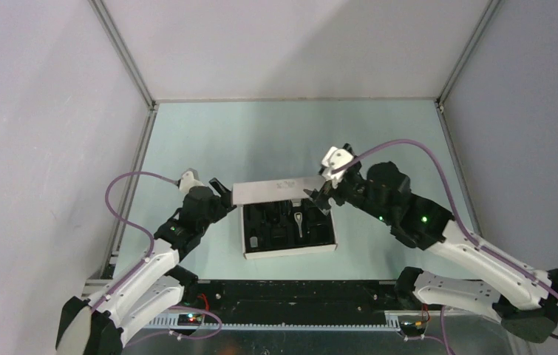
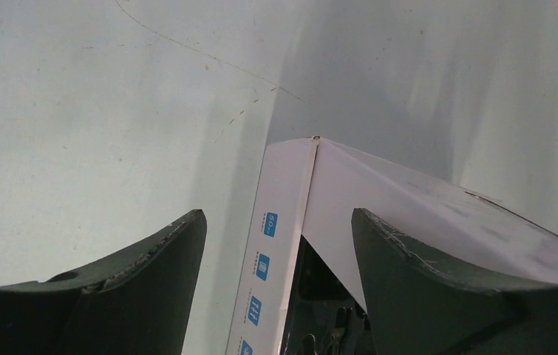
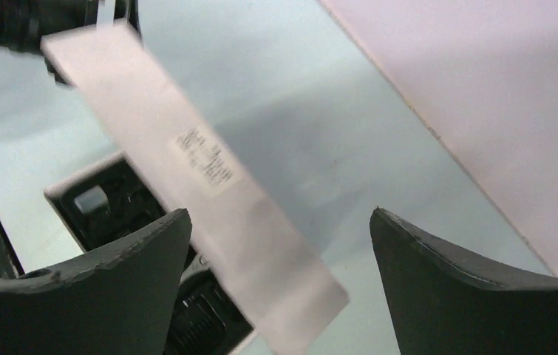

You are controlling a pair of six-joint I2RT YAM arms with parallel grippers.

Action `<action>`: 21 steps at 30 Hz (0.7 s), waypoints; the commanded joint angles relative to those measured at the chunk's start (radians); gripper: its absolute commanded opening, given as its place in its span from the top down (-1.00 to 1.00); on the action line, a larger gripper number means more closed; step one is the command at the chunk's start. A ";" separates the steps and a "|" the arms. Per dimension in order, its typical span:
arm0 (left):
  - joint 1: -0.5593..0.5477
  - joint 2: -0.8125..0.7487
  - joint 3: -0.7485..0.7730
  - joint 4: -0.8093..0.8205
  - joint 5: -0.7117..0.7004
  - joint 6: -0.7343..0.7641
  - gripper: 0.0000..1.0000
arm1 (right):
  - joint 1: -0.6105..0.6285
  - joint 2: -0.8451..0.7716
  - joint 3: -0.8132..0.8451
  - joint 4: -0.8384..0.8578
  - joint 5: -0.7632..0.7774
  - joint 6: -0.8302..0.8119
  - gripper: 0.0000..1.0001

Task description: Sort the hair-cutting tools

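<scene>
Two grippers flank a white box point(image 1: 290, 252). The left gripper point(image 1: 221, 193) stands open around its far-left corner. Inside, a silver-and-black clipper point(image 1: 299, 222) lies in the black tray point(image 1: 264, 222). The right gripper point(image 1: 319, 198) gapes wide, the raised lid point(image 1: 276, 191) beyond its fingers.

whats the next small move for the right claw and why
Probably bring the right claw to the raised lid to shut the box: its jaws stand open and empty, the lid is up, and the left claw brackets the lid's corner.
</scene>
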 commanded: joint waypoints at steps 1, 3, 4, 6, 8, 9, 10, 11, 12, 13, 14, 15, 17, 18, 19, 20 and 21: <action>-0.006 -0.003 -0.003 0.024 -0.030 -0.015 -0.57 | -0.004 -0.116 -0.063 0.184 0.092 0.121 -0.97; -0.006 -0.004 -0.001 0.025 -0.027 -0.013 -0.57 | -0.007 -0.170 -0.096 0.207 0.189 0.251 -0.99; -0.005 -0.005 0.000 0.023 -0.028 -0.012 -0.57 | -0.013 -0.178 -0.105 0.205 0.213 0.275 -0.99; -0.005 -0.008 0.001 0.021 -0.030 -0.010 -0.58 | -0.027 -0.197 -0.109 0.175 0.265 0.339 -0.99; -0.006 -0.014 0.002 0.016 -0.034 -0.010 -0.57 | -0.039 -0.213 -0.108 0.122 0.299 0.390 -0.99; -0.006 -0.018 0.003 0.011 -0.036 -0.009 -0.57 | -0.051 -0.223 -0.111 0.100 0.324 0.413 -0.98; -0.006 -0.021 0.004 0.008 -0.041 -0.009 -0.58 | -0.061 -0.225 -0.115 0.088 0.332 0.422 -0.99; -0.005 -0.026 0.007 0.000 -0.043 -0.008 -0.58 | -0.083 -0.225 -0.117 0.060 0.338 0.438 -0.99; -0.005 -0.031 0.010 -0.011 -0.051 -0.008 -0.58 | -0.093 -0.224 -0.116 0.046 0.339 0.445 -0.99; -0.005 -0.039 0.017 -0.020 -0.056 -0.005 -0.58 | -0.113 -0.221 -0.118 0.021 0.337 0.456 -0.99; -0.005 -0.044 0.023 -0.046 -0.071 -0.002 -0.59 | -0.124 -0.220 -0.122 0.012 0.335 0.459 -0.99; -0.005 -0.055 0.035 -0.059 -0.080 -0.001 -0.60 | -0.148 -0.216 -0.127 -0.011 0.333 0.475 -0.99; -0.003 -0.077 0.056 -0.111 -0.112 -0.001 -0.62 | -0.202 -0.206 -0.135 -0.058 0.304 0.522 -0.99; -0.002 -0.085 0.066 -0.137 -0.121 0.001 -0.63 | -0.225 -0.194 -0.135 -0.097 0.250 0.563 -0.99; -0.001 -0.099 0.071 -0.145 -0.121 0.001 -0.65 | -0.277 -0.188 -0.139 -0.115 0.218 0.587 -0.99; -0.001 -0.111 0.076 -0.154 -0.112 0.002 -0.66 | -0.329 -0.174 -0.143 -0.141 0.143 0.640 -0.99; -0.001 -0.115 0.079 -0.155 -0.089 0.002 -0.69 | -0.367 -0.168 -0.159 -0.147 0.106 0.664 -0.99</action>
